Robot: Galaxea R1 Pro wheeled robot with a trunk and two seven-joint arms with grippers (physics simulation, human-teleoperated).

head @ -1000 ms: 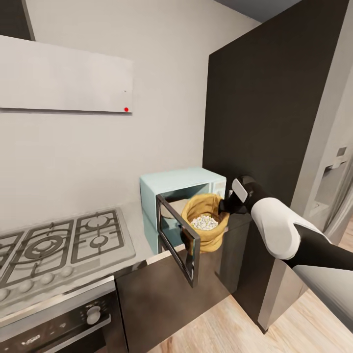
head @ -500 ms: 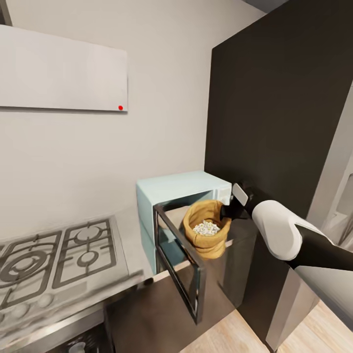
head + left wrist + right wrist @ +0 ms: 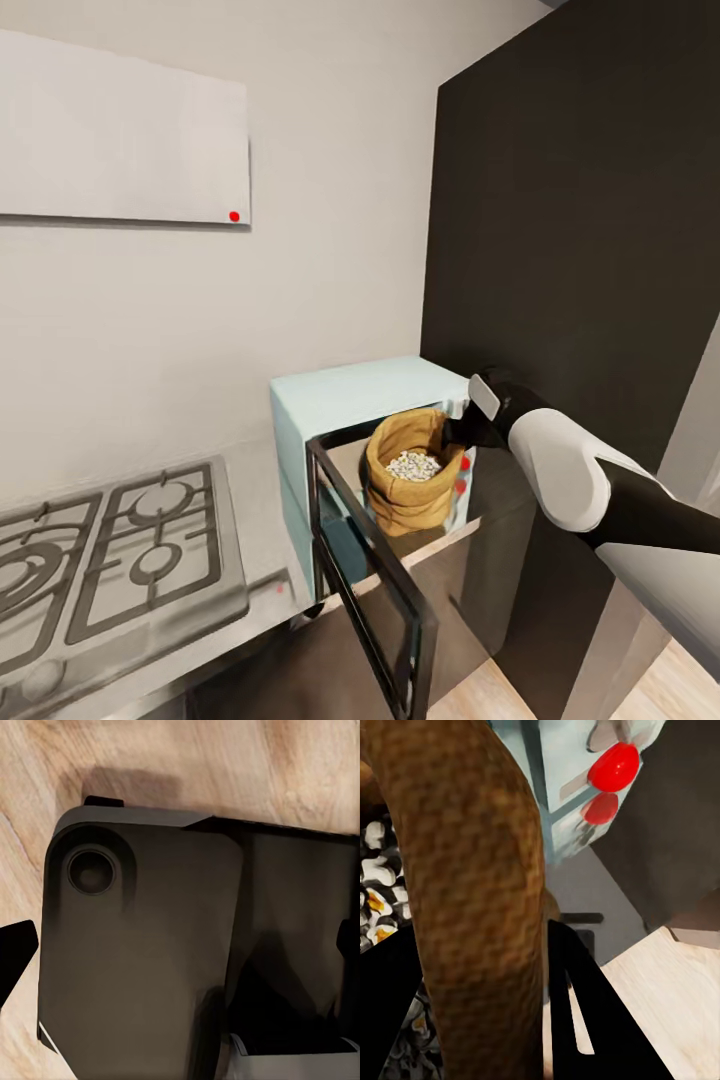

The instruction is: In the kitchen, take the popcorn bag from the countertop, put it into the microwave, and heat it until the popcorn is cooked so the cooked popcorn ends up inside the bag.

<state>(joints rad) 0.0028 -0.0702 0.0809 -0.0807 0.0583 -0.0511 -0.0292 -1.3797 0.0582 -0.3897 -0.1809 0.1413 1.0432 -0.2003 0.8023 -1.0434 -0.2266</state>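
Observation:
The pale mint-blue microwave (image 3: 335, 398) stands on the grey countertop (image 3: 255, 555), with its dark glass door (image 3: 372, 600) swung open toward me. The tan burlap popcorn bag (image 3: 408, 490) hangs upright at the microwave's opening, above the door, and whitish popcorn (image 3: 413, 465) shows in its mouth. My right gripper (image 3: 456, 432) is shut on the bag's right rim. In the right wrist view the rolled rim (image 3: 472, 885) runs between the black fingers (image 3: 577, 1012), with popcorn (image 3: 381, 889) inside. My left gripper (image 3: 180, 952) is open, its fingertips wide apart over my dark base.
A gas hob (image 3: 110, 535) is set in the counter left of the microwave. A tall dark cabinet (image 3: 570, 250) stands close on the microwave's right. A pale wall cabinet (image 3: 120, 130) hangs above. Red knobs (image 3: 613, 766) mark the microwave's panel. Wooden floor (image 3: 187, 757) lies below.
The camera has moved nearer and turned, sliding the hob and wall cabinet left. The bag stays in my right gripper and has edged slightly closer to the microwave's opening.

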